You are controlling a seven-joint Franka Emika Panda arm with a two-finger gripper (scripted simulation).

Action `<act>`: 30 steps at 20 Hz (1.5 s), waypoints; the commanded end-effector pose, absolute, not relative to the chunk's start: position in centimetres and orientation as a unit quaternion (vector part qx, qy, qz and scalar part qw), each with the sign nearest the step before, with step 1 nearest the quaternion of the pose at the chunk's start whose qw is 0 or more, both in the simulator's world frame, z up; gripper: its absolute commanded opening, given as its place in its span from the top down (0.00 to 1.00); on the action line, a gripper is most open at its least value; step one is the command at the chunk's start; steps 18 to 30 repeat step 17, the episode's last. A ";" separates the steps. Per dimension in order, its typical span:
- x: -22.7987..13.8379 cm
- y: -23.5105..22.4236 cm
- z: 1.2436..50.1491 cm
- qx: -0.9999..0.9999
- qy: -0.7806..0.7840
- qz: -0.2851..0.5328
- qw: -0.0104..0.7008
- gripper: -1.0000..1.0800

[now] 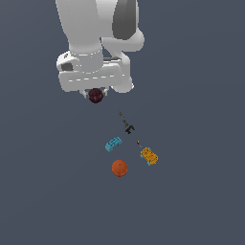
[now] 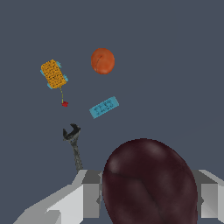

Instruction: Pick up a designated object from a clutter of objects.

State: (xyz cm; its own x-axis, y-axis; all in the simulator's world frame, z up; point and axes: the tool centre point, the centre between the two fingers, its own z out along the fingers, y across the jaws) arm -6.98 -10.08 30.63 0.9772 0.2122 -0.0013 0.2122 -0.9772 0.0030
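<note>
The small dark maroon ball (image 1: 95, 95) sits just under the white hand in the exterior view, between the fingers of my gripper (image 1: 95, 94). In the wrist view it fills the near part of the picture as a large dark maroon bumpy mass (image 2: 151, 183), with grey fingers (image 2: 89, 192) pressed on either side. My gripper is shut on it and holds it away from the other items. The fingertips themselves are plain to see on either side of the ball.
Apart from the hand lie a thin black wrench-like tool (image 1: 127, 123) (image 2: 73, 142), a cyan toy brick (image 1: 113, 143) (image 2: 104, 107), a tiny red bit (image 1: 138, 142) (image 2: 64, 104), an orange-yellow block (image 1: 149, 155) (image 2: 53, 73) and the larger orange-red ball (image 1: 119, 168) (image 2: 103, 61).
</note>
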 end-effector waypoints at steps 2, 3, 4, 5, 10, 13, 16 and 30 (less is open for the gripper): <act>-6.4 -9.4 33.6 0.994 0.107 0.000 0.001 1.00; -6.2 -9.2 34.3 0.994 0.107 0.000 0.001 1.00; -6.0 -9.1 34.9 0.994 0.107 0.000 0.001 1.00; -5.9 -8.9 35.5 0.994 0.107 0.000 0.001 1.00; -5.2 -8.4 37.8 0.994 0.107 0.000 0.000 1.00; -5.0 -8.3 38.5 0.994 0.107 0.000 0.000 1.00; -4.9 -8.2 38.8 0.994 0.107 0.000 0.000 1.00; -4.9 -8.2 38.9 0.994 0.107 0.000 0.000 1.00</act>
